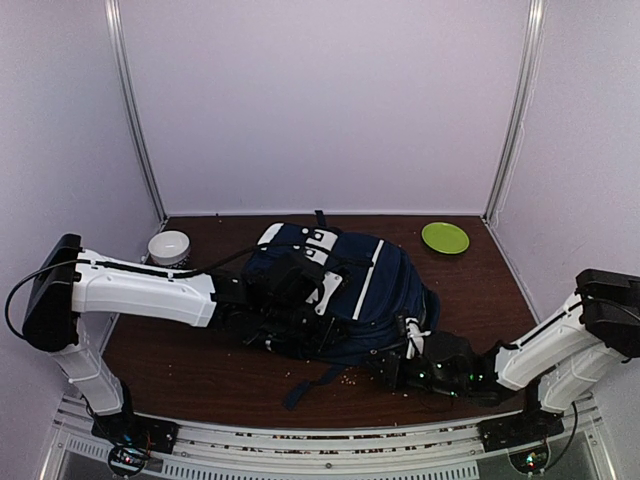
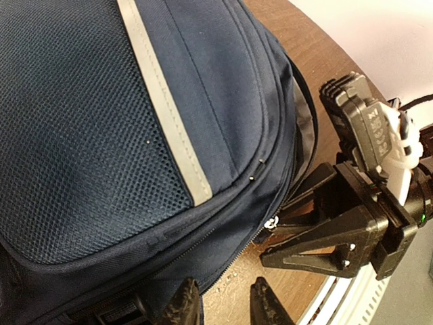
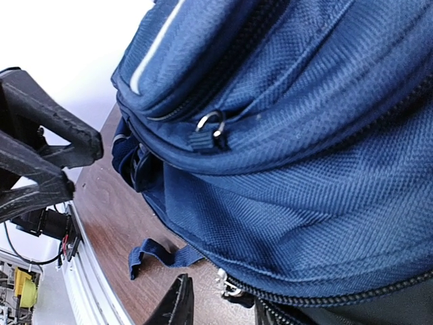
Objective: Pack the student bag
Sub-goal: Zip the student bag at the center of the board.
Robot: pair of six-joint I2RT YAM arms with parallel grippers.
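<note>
**Brown table between pale walls: right claw lined up on the bag's zip**

The right claw [image 2: 278, 229] sits low near the near edge of the table [image 1: 200, 380], its jaws parted on either side of a small metal zip pull [image 3: 226, 290]. From where I stand they have not pinched it, so I'd call the claw released for now. It looks placed there to draw the zip along, either to open the bag for packing or to close it up; I can't tell which.

The left claw [image 2: 224, 305] is also released, with bare wood showing between its fingers. It hangs low by the near side of the student bag [image 1: 350, 290], probably to steady the fabric while the zip is pulled.

The bag lies flat across the middle of the table, its right end bulging toward the right claw. A loose strap [image 1: 310, 385] trails from it toward the near edge, near the claw, and could snag.

Farther out, a white bowl [image 1: 169, 246] sits at the far left corner and a green plate [image 1: 445, 237] at the far right corner, both well apart from the zip. Bare wood lies along the right edge, so the arm has room to sweep that way.
</note>
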